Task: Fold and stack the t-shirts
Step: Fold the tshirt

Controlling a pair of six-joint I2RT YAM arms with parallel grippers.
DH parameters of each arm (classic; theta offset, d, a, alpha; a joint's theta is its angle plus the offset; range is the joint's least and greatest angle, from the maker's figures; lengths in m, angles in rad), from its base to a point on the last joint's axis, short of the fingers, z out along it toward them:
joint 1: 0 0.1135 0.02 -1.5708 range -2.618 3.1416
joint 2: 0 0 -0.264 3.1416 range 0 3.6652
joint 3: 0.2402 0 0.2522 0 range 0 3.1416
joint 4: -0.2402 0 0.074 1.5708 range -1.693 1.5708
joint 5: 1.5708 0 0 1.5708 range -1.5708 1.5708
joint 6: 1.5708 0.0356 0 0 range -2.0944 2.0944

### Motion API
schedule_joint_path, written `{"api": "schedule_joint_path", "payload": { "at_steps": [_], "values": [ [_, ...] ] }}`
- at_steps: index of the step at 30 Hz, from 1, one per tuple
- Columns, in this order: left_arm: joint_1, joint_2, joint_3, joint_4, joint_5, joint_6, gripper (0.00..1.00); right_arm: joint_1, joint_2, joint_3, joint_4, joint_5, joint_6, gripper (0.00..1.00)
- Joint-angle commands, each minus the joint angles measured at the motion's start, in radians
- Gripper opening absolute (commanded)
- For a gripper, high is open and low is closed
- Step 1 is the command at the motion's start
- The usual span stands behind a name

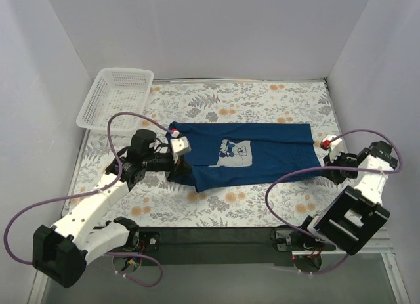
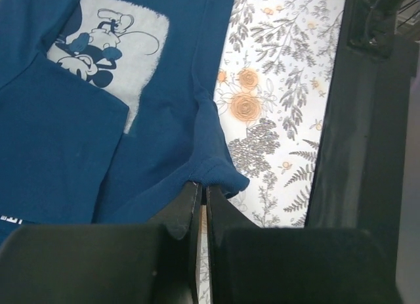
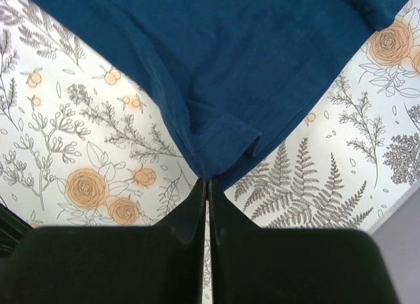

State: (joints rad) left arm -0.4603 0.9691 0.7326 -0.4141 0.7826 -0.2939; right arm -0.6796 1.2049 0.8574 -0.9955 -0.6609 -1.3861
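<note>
T-shirt of dark navy cotton (image 1: pixel 275 156) lies stretched between the claws. Left gripper (image 2: pixel 202 194) pinches one corner at its tips; right gripper (image 3: pixel 208 184) pinches the opposite corner.

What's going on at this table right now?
Two robot arms are folding a dark blue t-shirt on the flower-patterned table. The shirt lies as a long, partly folded band with its cartoon print facing up. The left gripper is shut on a bunched edge at one end, and the right gripper is shut on the hem at the other. The white basket sits at the far left corner, with nothing visible in it.
</note>
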Motion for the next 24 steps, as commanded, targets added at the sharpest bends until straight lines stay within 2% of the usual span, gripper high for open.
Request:
{"api": "schedule_joint_path", "payload": {
  "at_steps": [1, 6, 12, 20, 24],
  "values": [
    [-0.001, 0.083, 0.07, 0.024, -0.02, 0.028, 0.0, -0.006, 0.105, 0.107, -0.008, -0.083, 0.039, 0.01],
    [-0.001, 0.253, 0.166, 0.052, -0.058, 0.073, 0.0, 0.005, 0.257, 0.189, -0.011, -0.095, 0.062, 0.01],
    [0.005, 0.376, 0.206, 0.124, -0.086, 0.082, 0.0, 0.02, 0.363, 0.227, -0.006, -0.092, 0.065, 0.01],
    [0.051, 0.462, 0.212, 0.305, -0.12, -0.06, 0.0, 0.023, 0.455, 0.241, 0.029, -0.068, 0.096, 0.01],
    [0.064, 0.5, 0.247, 0.333, -0.222, -0.164, 0.0, 0.026, 0.476, 0.23, 0.069, -0.042, 0.119, 0.01]
  ]
}}
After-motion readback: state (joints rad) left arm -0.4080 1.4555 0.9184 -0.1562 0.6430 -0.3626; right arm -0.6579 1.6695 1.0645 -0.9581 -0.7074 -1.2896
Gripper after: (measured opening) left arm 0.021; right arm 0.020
